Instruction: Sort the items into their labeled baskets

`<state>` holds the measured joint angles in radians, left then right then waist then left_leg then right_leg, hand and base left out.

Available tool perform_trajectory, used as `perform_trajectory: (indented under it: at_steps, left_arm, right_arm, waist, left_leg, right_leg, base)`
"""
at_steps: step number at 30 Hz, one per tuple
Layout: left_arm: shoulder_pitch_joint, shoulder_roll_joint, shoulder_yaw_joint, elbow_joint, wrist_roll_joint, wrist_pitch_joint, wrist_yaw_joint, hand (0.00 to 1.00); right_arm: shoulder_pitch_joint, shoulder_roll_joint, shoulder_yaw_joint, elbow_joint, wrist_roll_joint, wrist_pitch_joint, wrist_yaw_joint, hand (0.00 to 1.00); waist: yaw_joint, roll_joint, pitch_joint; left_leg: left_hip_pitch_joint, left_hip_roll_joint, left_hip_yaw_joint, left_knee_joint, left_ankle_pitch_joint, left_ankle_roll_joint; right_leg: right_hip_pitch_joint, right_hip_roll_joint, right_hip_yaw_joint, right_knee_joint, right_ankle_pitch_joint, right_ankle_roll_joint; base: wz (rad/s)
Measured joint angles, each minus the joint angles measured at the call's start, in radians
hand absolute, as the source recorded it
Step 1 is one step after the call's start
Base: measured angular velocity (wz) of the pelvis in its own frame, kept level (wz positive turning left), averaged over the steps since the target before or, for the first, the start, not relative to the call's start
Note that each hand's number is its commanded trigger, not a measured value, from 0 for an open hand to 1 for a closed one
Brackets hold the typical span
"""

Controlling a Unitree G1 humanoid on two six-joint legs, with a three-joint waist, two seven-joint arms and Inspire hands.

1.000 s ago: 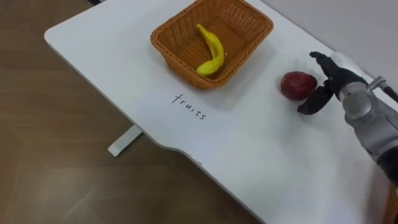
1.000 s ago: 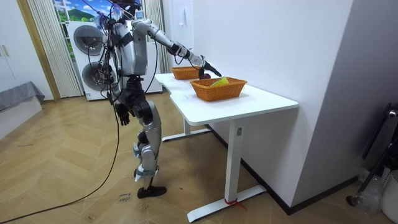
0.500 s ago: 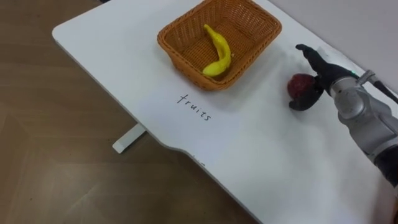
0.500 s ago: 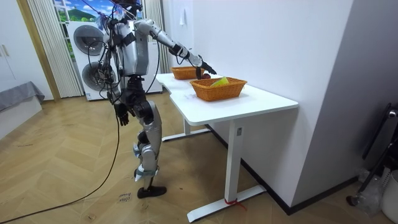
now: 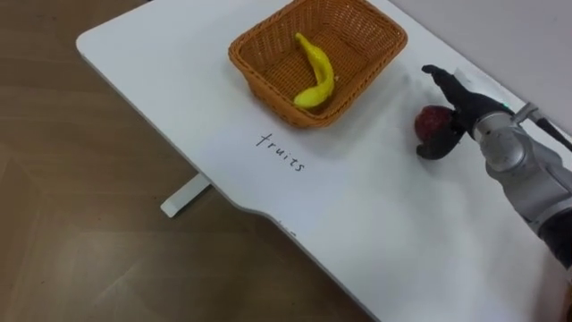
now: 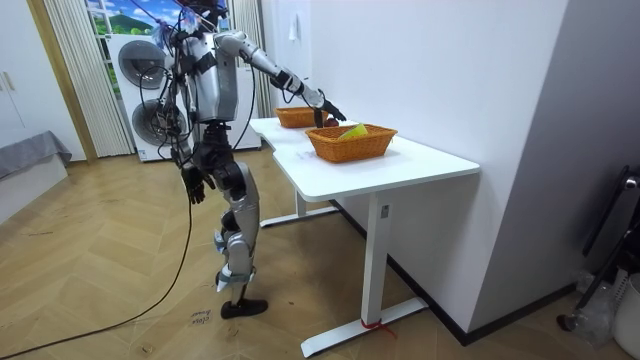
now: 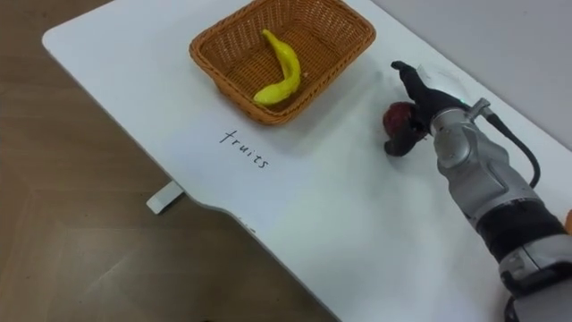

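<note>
Station: robot stands at the long edge of the white desk-style table [image 5: 375, 224], right arm stretched out over the top; stance in the room view unchanged over the last second.
Fruit basket: shallow rectangular woven wicker basket [image 5: 259, 88] at 12 o'clock on the table, with handwritten lettering [image 5: 281, 152] on the tabletop at its 6–7 o'clock.
Already sorted: one curved yellow banana [image 5: 315, 72] lies inside that basket.
Task item: small round dark-red fruit [image 5: 430, 121], resting on the table at about 4 o'clock from the basket, well apart from its rim.
Right hand [image 5: 463, 105]: open around the fruit from its 3 o'clock side, thumb curled round the near side, one finger straight out past the top.
Change: a second ago this hand stood spread just beside the fruit, whole fruit showing; now it covers the right half. Little difference over the last half second, but the hand has yet to close. The slight slide of the basket in view is the camera's own.
Meaning: pick not yet made; grasp, then carry toward 10 o'clock comes next.
Left hand [image 6: 194, 186]: hangs by the hip, idle.
Other: second wicker basket [image 6: 293, 118] farther along the table.
Risk: round fruit could roll out of a partial grip.
</note>
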<state>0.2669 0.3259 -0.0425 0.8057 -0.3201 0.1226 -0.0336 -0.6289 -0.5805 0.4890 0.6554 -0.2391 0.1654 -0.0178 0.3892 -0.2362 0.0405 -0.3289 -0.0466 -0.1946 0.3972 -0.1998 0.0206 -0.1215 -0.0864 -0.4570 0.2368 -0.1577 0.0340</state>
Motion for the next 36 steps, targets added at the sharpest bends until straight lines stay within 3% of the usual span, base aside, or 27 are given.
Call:
perform_trajectory:
  at_steps: [31, 32, 33, 34, 36]
  left_arm:
    - [-0.036, 0.000, -0.001, 0.041, 0.008, 0.003, 0.005, 0.00]
    - [-0.036, 0.001, -0.001, 0.041, 0.008, 0.003, 0.005, 0.00]
    - [-0.036, 0.001, -0.001, 0.041, 0.008, 0.003, 0.007, 0.00]
    - [-0.036, 0.001, -0.001, 0.040, 0.008, 0.003, 0.008, 0.00]
    - [-0.036, 0.001, -0.001, 0.040, 0.008, 0.003, 0.012, 0.00]
  right_arm:
    - [0.000, -0.001, -0.001, 0.118, 0.016, 0.001, 0.107, 0.00]
    - [0.000, -0.001, -0.001, 0.118, 0.016, 0.001, 0.107, 0.62]
    - [0.000, -0.001, -0.001, 0.119, 0.016, 0.001, 0.107, 0.84]
    - [0.000, -0.001, -0.001, 0.120, 0.016, 0.001, 0.107, 1.00]
    - [0.000, -0.001, -0.001, 0.120, 0.016, 0.001, 0.107, 1.00]
  waist:
    - [0.009, 0.005, 0.0037]
    - [0.009, 0.006, 0.0038]
    - [0.010, 0.006, 0.0043]
    - [0.012, 0.006, 0.0044]
    - [0.015, 0.006, 0.0044]
  left_leg:
    - [0.009, 0.001, 0.003, 0.013, 0.003, -0.001]
    - [0.009, 0.001, 0.003, 0.013, 0.003, -0.001]
    - [0.009, 0.001, 0.003, 0.013, 0.003, -0.001]
    - [0.009, 0.001, 0.002, 0.013, 0.003, -0.001]
    - [0.009, 0.001, 0.003, 0.013, 0.003, -0.001]
  right_leg:
    - [0.010, 0.002, 0.011, 0.001, 0.006, -0.010]
    - [0.011, 0.002, 0.011, 0.001, 0.006, -0.010]
    - [0.011, 0.002, 0.011, 0.001, 0.006, -0.010]
    - [0.010, 0.002, 0.011, 0.001, 0.006, -0.010]
    - [0.010, 0.002, 0.012, 0.001, 0.006, -0.010]
  base:
    - [0.00]
    - [0.00]
    - [0.00]
    - [0.00]
    - [0.00]
